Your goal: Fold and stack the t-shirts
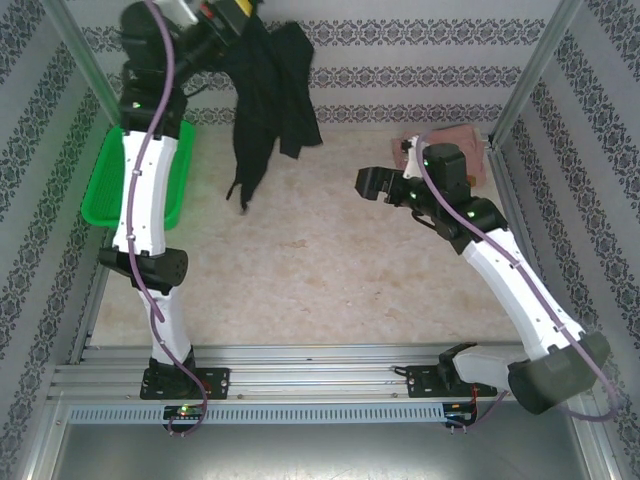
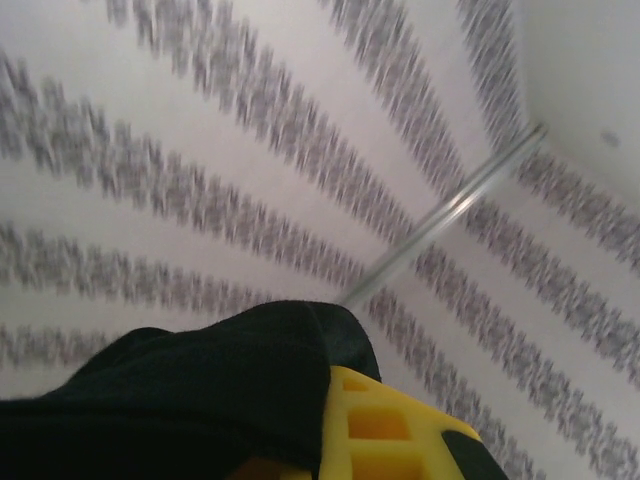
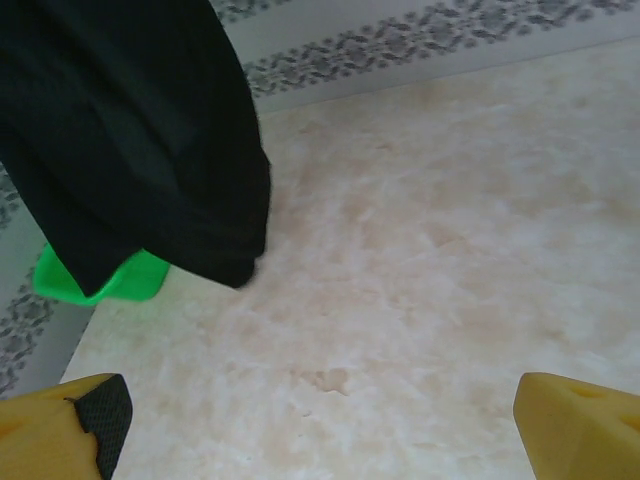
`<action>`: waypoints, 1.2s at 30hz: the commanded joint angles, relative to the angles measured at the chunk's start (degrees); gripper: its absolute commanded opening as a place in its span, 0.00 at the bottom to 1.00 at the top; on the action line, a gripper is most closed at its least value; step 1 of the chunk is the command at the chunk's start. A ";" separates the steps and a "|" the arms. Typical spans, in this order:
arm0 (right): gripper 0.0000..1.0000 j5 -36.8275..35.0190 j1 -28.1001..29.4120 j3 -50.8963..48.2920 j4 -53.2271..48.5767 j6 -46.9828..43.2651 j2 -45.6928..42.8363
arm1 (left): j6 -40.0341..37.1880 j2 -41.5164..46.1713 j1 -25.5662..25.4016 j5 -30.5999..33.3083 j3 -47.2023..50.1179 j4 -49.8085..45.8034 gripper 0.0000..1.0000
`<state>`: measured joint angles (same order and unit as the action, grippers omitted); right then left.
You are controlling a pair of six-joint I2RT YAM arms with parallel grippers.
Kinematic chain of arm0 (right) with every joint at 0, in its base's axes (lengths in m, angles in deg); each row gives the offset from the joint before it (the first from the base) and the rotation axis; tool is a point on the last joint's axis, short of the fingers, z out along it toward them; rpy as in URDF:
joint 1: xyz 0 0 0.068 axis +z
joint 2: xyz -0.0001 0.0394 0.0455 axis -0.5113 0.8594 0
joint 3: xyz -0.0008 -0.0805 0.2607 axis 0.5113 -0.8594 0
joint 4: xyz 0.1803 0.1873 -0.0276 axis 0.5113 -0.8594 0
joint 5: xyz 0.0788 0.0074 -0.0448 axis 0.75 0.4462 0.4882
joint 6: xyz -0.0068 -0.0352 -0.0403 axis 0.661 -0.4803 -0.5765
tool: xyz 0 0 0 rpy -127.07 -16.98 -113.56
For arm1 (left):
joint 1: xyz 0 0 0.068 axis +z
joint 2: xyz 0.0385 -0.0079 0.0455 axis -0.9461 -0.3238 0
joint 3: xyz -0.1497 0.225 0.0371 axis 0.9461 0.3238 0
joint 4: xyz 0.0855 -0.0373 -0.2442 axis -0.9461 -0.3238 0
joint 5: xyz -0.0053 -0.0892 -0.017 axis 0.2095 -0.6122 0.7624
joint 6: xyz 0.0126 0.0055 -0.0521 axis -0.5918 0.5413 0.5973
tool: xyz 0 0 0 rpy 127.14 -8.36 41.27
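The black t-shirt [image 1: 265, 90] hangs in a long bunch from my left gripper [image 1: 225, 15], which is raised high at the back left and shut on its upper edge. In the left wrist view the black cloth [image 2: 200, 390] drapes over the yellow finger [image 2: 390, 430]. The shirt's lower tip dangles just above the table. My right gripper [image 1: 375, 183] hovers open over the table's middle right, apart from the hanging shirt [image 3: 130, 130], with nothing between its yellow fingers [image 3: 60, 430]. The pale pink t-shirt [image 1: 455, 140] lies at the back right, partly hidden behind the right arm.
A green mesh basket [image 1: 110, 190] sits at the left edge under the left arm; a corner of the basket [image 3: 100, 280] peeks out below the hanging shirt. Patterned walls and metal posts enclose the pale marbled table [image 1: 320, 270].
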<state>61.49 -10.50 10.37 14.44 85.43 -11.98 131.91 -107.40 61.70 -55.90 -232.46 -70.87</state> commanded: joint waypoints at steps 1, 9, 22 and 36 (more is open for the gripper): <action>0.98 -2.14 -1.53 -3.79 -0.46 2.57 -2.15 | -7.53 3.30 -5.27 -1.60 9.84 -5.44 0.00; 0.98 -2.55 -3.08 -9.13 -2.37 3.98 -3.10 | -3.53 19.99 -12.77 5.66 68.41 15.59 0.00; 0.98 0.74 2.48 -6.61 -7.88 1.36 6.51 | -0.64 36.75 -14.23 14.04 94.55 11.69 0.67; 0.98 5.63 6.06 -10.15 -5.83 -1.36 5.96 | -5.94 44.37 -17.61 14.38 105.83 -5.72 0.70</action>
<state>64.88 -4.71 1.69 7.18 86.17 -3.11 129.79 -62.60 45.54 -42.46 -127.28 -69.62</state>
